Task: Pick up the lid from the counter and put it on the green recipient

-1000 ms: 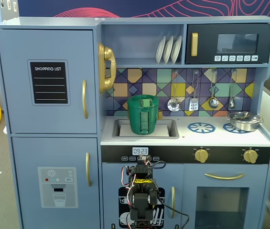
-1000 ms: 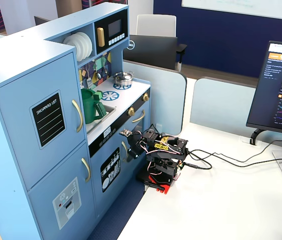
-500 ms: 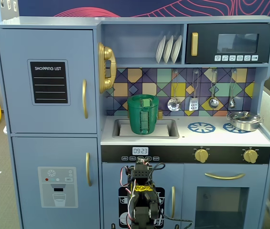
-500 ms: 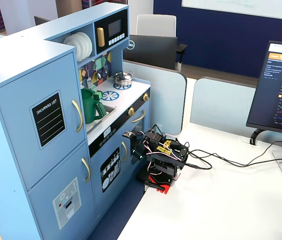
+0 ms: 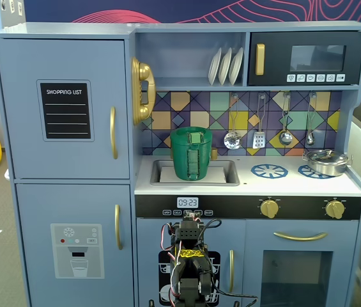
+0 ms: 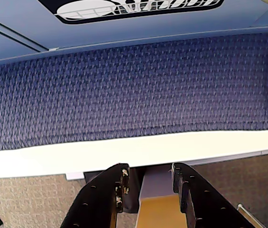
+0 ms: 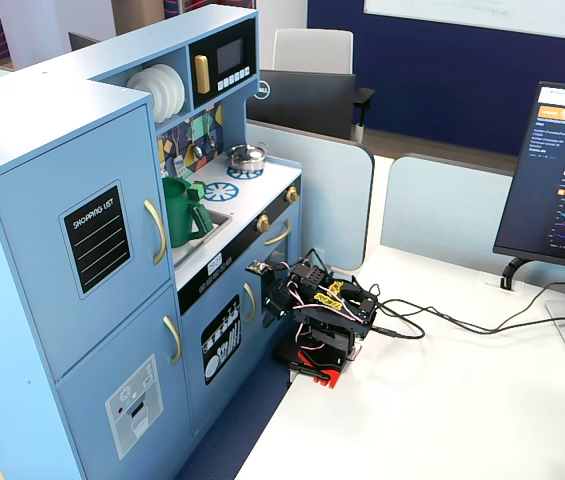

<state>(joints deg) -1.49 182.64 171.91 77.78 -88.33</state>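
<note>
Blue toy kitchen point(image 5: 71, 115) fills a fixed view: the tall dark-green ribbed plastic pot point(image 5: 191, 153) stands in its sink, the round green lid point(image 5: 192, 136) on top. Wrist view: the black two-finger gripper point(image 6: 149, 183) gapes empty above purple carpet point(image 6: 134, 90). Another fixed view: the folded arm point(image 7: 324, 312) sits on a white table point(image 7: 462, 400).
</note>
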